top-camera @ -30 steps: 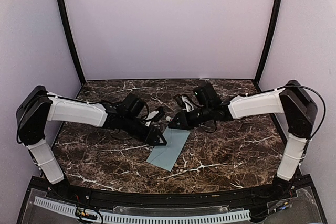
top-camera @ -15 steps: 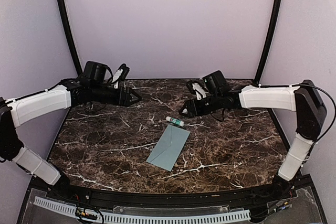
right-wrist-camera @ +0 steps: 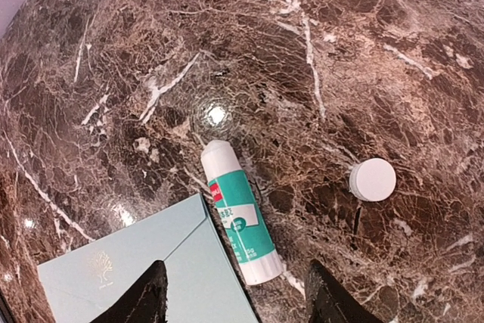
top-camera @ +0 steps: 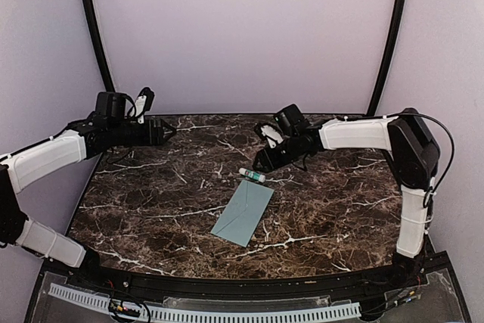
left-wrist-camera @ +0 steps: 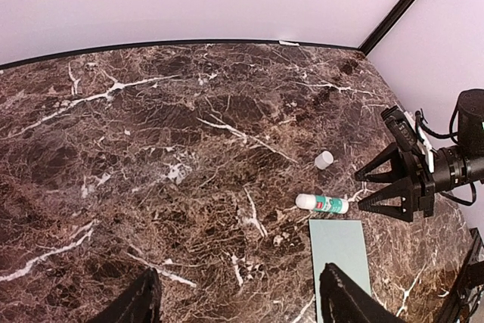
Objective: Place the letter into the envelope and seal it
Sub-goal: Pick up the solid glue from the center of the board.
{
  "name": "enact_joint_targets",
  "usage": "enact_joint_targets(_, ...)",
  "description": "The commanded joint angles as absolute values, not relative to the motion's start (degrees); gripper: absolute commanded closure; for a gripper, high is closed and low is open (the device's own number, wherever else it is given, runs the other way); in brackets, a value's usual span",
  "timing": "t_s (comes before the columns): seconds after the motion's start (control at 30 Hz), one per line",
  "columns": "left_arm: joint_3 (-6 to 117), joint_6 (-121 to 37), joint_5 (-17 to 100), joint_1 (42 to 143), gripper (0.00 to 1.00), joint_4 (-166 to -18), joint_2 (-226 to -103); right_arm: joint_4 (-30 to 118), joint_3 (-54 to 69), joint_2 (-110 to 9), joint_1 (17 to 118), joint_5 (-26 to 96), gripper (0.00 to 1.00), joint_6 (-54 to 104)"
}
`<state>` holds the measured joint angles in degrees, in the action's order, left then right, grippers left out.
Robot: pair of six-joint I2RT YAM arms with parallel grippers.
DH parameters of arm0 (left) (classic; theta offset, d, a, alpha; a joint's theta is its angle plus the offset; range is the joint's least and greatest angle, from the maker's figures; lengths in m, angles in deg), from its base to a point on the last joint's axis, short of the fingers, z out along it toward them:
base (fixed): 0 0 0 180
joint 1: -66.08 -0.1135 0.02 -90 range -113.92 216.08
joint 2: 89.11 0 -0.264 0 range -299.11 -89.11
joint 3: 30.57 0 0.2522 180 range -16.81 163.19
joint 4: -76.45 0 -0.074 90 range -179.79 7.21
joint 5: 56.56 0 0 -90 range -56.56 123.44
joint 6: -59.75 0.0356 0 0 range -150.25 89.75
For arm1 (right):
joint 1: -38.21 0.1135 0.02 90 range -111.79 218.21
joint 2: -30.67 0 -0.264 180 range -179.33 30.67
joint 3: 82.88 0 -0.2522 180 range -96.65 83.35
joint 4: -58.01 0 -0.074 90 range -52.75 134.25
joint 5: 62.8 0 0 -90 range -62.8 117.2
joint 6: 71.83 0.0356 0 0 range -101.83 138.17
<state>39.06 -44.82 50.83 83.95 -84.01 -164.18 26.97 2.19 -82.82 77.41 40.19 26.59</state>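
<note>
Dark brown marble with white veins forms the table [top-camera: 151,209], boxed in by pale lilac walls [top-camera: 242,35] with black posts [top-camera: 94,35] at the back corners. Near the middle of it the envelope [top-camera: 243,212] lies flat and aslant, flap side up with the flap folded down. What is inside it cannot be seen. At its far short end a white-and-green glue stick [top-camera: 252,175] lies on its side without its top. Whether it touches the paper cannot be told. Its small white cap [right-wrist-camera: 372,179] stands apart on the marble, further back.

The left gripper [top-camera: 170,131] hangs over the far left of the table, well away from the envelope, fingers spread and holding nothing. The right gripper [top-camera: 257,166] hovers just above the glue stick, its jaws parted with nothing held between them.
</note>
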Motion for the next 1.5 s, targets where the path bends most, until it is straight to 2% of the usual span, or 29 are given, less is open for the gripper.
enact_joint_targets(0.0,37.81,-44.65,51.74,83.75,0.30,-85.67,-163.46,25.08,-1.14,-85.31,77.48,40.52,0.43,22.92)
enact_joint_targets(0.17,37.77,-44.76,51.82,83.75,0.30,-85.89,-163.21,24.40,-1.80,-87.56,77.97,39.71,0.47,22.45)
enact_joint_targets(0.5,37.74,-45.08,52.50,83.75,0.30,-85.93,-163.84,23.64,-3.35,-90.57,79.12,36.66,0.50,20.27)
enact_joint_targets(1.2,37.77,-45.50,54.73,83.75,0.30,-86.37,-164.82,24.38,-4.38,-93.33,81.63,33.14,0.70,19.82)
enact_joint_targets(1.47,37.75,-45.63,55.41,83.75,0.30,-86.45,-165.09,24.43,-4.11,-93.60,82.70,30.29,0.73,19.36)
